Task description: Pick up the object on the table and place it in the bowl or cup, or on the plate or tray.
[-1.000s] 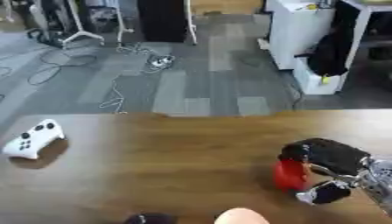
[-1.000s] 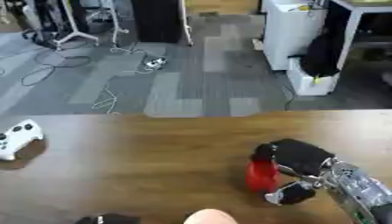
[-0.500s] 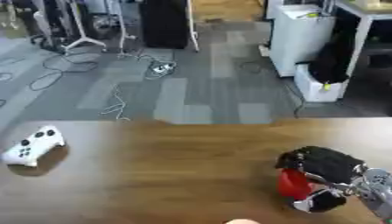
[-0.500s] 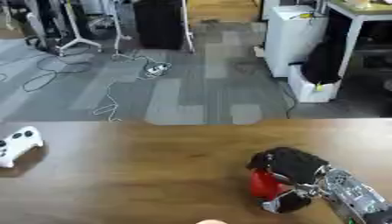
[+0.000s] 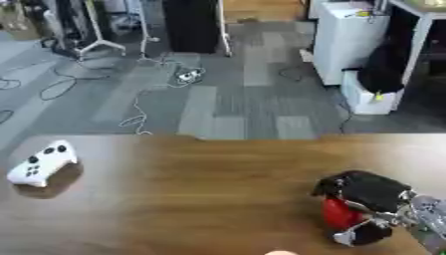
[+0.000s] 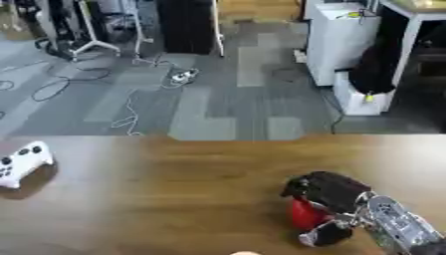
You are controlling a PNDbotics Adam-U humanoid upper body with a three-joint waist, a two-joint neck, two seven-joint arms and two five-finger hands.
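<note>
Nearest me, at about five o'clock on the brown wooden table (image 5: 200, 199), the robot's right hand (image 6: 335, 196) has its black fingers curled over the top of a small red rounded object (image 6: 307, 215), with the thumb tucked in below, so the hand is closed around it. That grip from the side looks chosen to lift the thing straight off the wood; I cannot tell whether it has left the surface yet. The silver-jointed forearm (image 6: 396, 229) runs off toward the lower right corner, wrist bent inward so the palm faces down and left.

A pale rounded edge (image 5: 280, 252) just peeks in at six o'clock; too little shows to name it. No bowl, cup, plate or tray is visible, so the drop-off spot is unclear.

Further out, at nine o'clock, a white game controller (image 5: 41, 163) lies untouched, well apart from the hand. Beyond the table's far edge is grey floor with cables.
</note>
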